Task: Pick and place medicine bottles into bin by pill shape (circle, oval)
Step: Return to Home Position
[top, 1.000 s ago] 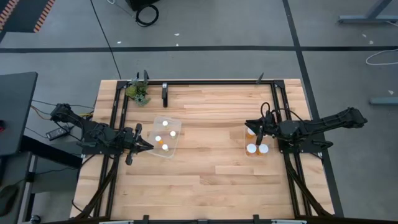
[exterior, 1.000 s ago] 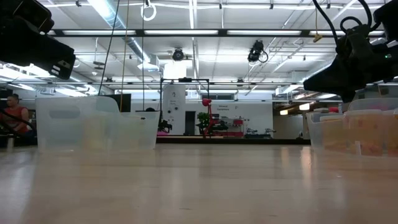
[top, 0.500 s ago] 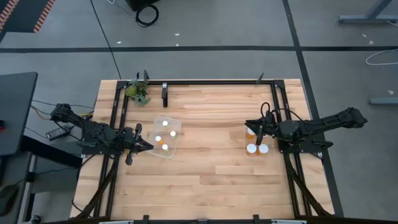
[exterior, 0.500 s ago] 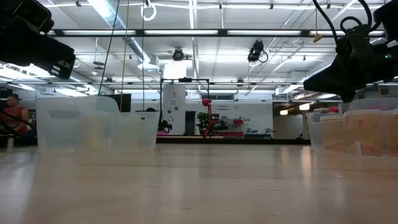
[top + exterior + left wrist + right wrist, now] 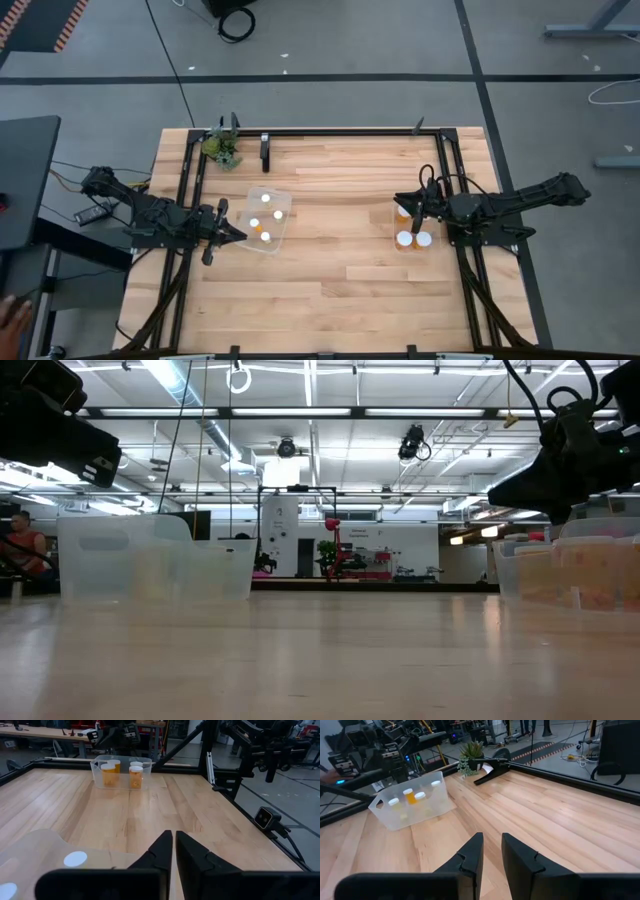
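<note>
Medicine bottles (image 5: 265, 198) are seen in 2 clear bins.
4 white-capped bottles are held in the left bin (image 5: 432, 802), others in the right bin (image 5: 121, 782). The left gripper (image 5: 173, 834) is clenched on nothing, just beside the left bin. The right gripper (image 5: 492, 836) is slightly parted, empty, over the right bin.

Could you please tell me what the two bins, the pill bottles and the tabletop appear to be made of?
Left bin and right bin: probably clear, faintly frosted plastic, since the contents show through the walls.
Bottles: seemingly translucent orange plastic, with opaque matte white caps.
Tabletop: light wood in joined strips with a smooth finish; grain and seams show.
</note>
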Available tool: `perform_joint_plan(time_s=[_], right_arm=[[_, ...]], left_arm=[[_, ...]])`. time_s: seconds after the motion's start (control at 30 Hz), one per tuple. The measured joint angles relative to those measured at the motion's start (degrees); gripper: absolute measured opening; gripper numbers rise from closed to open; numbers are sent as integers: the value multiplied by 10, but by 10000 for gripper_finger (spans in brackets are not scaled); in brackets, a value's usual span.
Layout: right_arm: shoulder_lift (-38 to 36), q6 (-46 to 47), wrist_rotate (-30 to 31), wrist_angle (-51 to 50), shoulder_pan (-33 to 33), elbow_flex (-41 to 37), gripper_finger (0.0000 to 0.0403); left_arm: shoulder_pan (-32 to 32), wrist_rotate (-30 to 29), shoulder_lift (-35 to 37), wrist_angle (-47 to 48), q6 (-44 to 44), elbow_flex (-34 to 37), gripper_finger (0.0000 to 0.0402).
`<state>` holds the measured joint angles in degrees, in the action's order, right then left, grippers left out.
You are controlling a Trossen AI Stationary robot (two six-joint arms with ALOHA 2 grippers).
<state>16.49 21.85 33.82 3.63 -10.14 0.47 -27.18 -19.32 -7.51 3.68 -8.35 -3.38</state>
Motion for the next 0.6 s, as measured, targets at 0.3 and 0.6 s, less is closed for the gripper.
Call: perform_joint_plan(time_s=[0.3, 0.6], right_arm=[[0, 0, 0, 0, 0, 0, 76], [0, 0, 0, 0, 0, 0, 76]], left_arm=[[0, 0, 0, 0, 0, 0, 39], [0, 0, 0, 0, 0, 0, 28]])
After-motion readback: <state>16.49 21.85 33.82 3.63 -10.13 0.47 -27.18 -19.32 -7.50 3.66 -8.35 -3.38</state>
